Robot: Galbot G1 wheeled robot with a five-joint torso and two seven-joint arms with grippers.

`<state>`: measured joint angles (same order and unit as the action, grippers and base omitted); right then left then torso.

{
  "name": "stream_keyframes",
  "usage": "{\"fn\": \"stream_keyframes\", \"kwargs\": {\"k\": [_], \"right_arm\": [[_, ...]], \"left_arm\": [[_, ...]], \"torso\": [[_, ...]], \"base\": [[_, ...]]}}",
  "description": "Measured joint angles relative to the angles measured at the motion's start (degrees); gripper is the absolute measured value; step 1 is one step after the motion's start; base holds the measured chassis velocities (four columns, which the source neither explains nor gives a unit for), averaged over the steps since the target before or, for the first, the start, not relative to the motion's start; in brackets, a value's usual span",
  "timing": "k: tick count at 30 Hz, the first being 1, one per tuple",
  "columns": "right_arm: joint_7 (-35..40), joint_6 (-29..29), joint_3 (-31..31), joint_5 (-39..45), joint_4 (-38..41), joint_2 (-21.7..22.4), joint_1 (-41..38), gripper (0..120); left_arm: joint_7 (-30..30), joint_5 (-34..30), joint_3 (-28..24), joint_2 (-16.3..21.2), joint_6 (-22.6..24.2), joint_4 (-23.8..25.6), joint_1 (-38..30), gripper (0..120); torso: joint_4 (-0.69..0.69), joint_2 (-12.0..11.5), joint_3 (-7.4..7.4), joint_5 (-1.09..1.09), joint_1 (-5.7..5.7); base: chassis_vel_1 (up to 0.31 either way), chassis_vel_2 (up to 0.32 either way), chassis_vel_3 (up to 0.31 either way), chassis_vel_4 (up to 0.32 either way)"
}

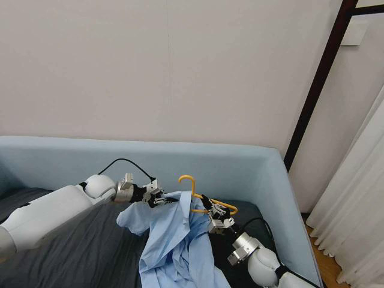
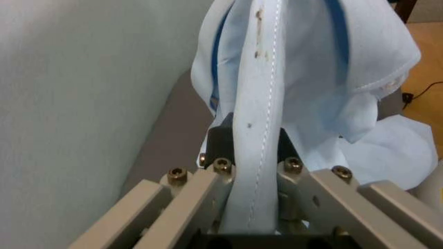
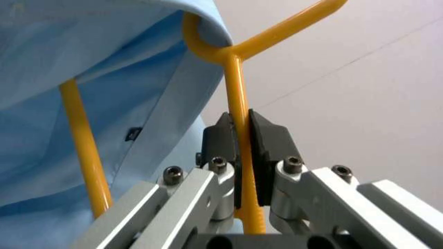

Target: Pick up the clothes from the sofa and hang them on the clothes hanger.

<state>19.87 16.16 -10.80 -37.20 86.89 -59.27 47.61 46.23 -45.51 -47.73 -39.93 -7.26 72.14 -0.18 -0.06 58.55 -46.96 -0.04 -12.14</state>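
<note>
A light blue shirt (image 1: 177,246) hangs over a yellow hanger (image 1: 193,198) above the dark sofa seat. My left gripper (image 1: 159,200) is shut on the shirt's edge; in the left wrist view the stitched hem (image 2: 252,155) runs between the black pads (image 2: 220,140). My right gripper (image 1: 217,216) is shut on the hanger's bar; the right wrist view shows the yellow rod (image 3: 239,119) pinched between the pads (image 3: 270,142), with the shirt (image 3: 90,62) draped over the hanger's shoulder. The hanger's hook (image 1: 185,180) sticks up free of the cloth.
The sofa has a pale blue backrest (image 1: 120,159) and a dark grey seat cover (image 1: 78,252). A white wall rises behind. A dark post (image 1: 315,90) and white curtain (image 1: 354,210) stand to the right of the sofa's arm.
</note>
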Motion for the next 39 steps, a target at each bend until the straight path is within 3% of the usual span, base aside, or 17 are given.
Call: {"fn": "stream_keyframes", "kwargs": {"k": [9, 12, 22, 23, 30, 32, 33, 36, 39], "right_arm": [[0.08, -0.03, -1.12, 0.05, 0.21, 0.12, -0.23, 4], [0.03, -0.16, -1.53, 0.88, 0.68, 0.33, -0.24, 9], [-0.84, -2.92, -2.25, 13.43, 10.11, 5.33, 5.44, 49], [-0.84, -2.92, -2.25, 13.43, 10.11, 5.33, 5.44, 49], [-1.57, -8.70, -2.18, 33.31, 9.33, 6.77, 9.87, 76], [-1.90, -12.65, -2.65, 43.98, 7.55, 5.79, 9.07, 85], [-1.90, -12.65, -2.65, 43.98, 7.55, 5.79, 9.07, 85], [-2.65, -19.29, -2.86, 61.51, 4.47, 3.03, 6.18, 98], [-3.32, -21.45, -2.92, 68.93, 2.35, 1.11, 4.24, 100]], "left_arm": [[-0.80, -0.02, 1.33, 1.16, -0.15, 0.79, 1.59, 2], [-1.19, -0.04, 1.82, 1.32, -0.19, 0.77, 2.04, 2], [-2.32, -0.22, 7.71, 2.69, -0.49, -1.01, 7.36, 2], [-2.32, -0.22, 7.71, 2.69, -0.49, -1.01, 7.36, 2], [-2.57, -0.14, 14.07, 4.56, -1.05, -0.18, 13.09, 2], [-2.49, -0.15, 14.94, 5.30, -1.26, 0.47, 14.12, 2], [-2.49, -0.15, 14.94, 5.30, -1.26, 0.47, 14.12, 2], [-2.36, -0.15, 15.96, 6.41, -1.53, 1.45, 15.48, 2], [-2.21, -0.13, 16.77, 6.96, -1.60, 1.95, 16.56, 2]], "torso": [[0.00, 0.00, 0.00, 0.00, 0.00], [0.00, 0.00, 0.00, 0.00, 0.00], [-0.01, 0.00, 0.00, -0.01, 0.01], [-0.01, 0.00, 0.00, -0.01, 0.01], [-0.01, 0.00, 0.01, 0.01, 0.02], [-0.01, 0.00, 0.00, 0.00, 0.01], [-0.01, 0.00, 0.00, 0.00, 0.01], [0.00, 0.00, 0.00, 0.00, 0.01], [0.00, 0.00, 0.00, 0.00, 0.01]], "base": [[0.000, 0.000, 0.000, 0.000], [0.000, 0.000, 0.000, 0.000], [0.000, 0.000, 0.000, 0.000], [0.000, 0.000, 0.000, 0.000], [0.000, 0.000, 0.000, 0.000], [0.000, 0.000, 0.000, 0.000], [0.000, 0.000, 0.000, 0.000], [0.000, 0.000, 0.000, 0.000], [0.000, 0.000, 0.000, 0.000]]}}
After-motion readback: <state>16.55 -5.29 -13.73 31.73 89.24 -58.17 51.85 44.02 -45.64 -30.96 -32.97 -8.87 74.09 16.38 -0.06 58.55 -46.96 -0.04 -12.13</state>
